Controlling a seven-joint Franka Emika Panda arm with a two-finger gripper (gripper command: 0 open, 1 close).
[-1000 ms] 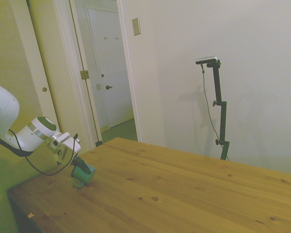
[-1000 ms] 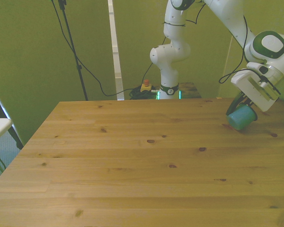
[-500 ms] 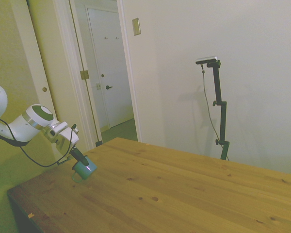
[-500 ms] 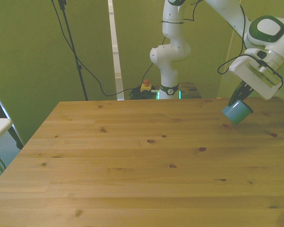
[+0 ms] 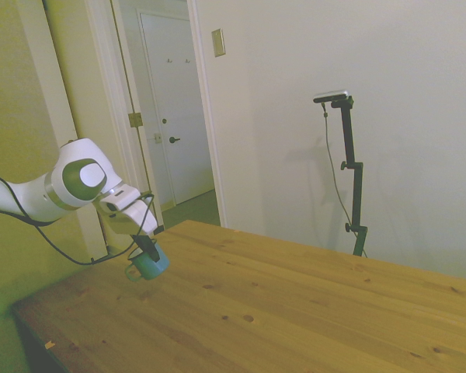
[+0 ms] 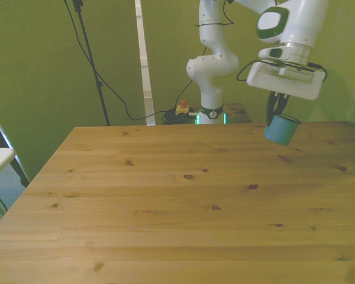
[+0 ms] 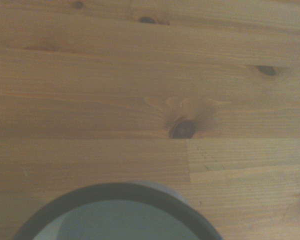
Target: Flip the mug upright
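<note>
Side view. The tool (image 5: 145, 250) hangs below the wrist at the nine o'clock side of the frame, its dark fingers pinching the rim of the mug (image 5: 148, 263). The mug is clear of the counter (image 5: 295, 311), suspended above its left edge, tilted, with the small loop handle pointing toward eight o'clock. Judgement: the rim grip lets the wrist turn the mug without the fingers fouling the counter.

Front view. The tool (image 6: 277, 111) sits at about one o'clock in the frame, with the mug (image 6: 280, 129) hanging beneath it. The mouth faces up toward the wrist and the base faces down toward seven o'clock, so the mug is near upright but still canted. It is over the counter's (image 6: 165, 207) far edge, not touching it. Judgement: the turn appears largely made; setting down level remains.

Wrist view. The mug's dark rim and pale inside (image 7: 120, 220) fill the six o'clock edge, with bare counter boards (image 7: 90, 75) and a knot beyond. The camera looks across the open mouth, consistent with a rim hold.
</note>
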